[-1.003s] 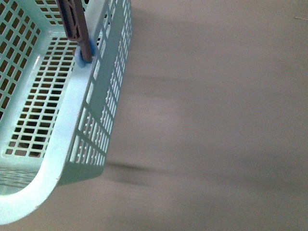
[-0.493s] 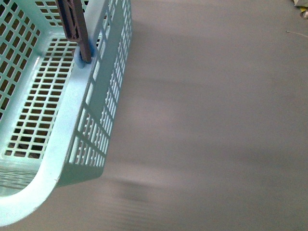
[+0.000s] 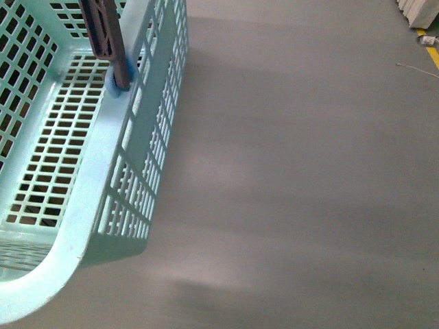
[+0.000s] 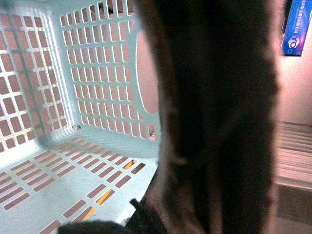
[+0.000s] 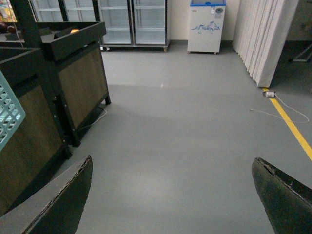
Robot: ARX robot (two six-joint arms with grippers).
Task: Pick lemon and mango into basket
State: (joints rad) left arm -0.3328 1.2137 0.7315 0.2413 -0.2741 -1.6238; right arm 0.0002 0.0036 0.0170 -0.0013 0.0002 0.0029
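Grey floor [image 3: 295, 171] all over, pretty plain room. Far left in the front view is the basket [image 3: 89, 199], turquoise with slotted walls, and 1 brown finger of the left gripper grips its rim. Rightwards it's just floor until a yellow line [image 3: 433, 55] and a thin white cable [image 3: 415, 69] in the far corner.

Left wrist cam looks into the basket, but a dark brown blurry bar [image 4: 214, 112] sits right against the lens. Still, the left gripper is closed on the basket's rim and holding it.

Right gripper [image 5: 171, 163] hangs over the floor with its 2 fingers spread wide and nothing between them. Its cam also catches a dark wooden stand [image 5: 80, 83], glass-door fridges [image 5: 131, 22] and a white freezer [image 5: 207, 27].
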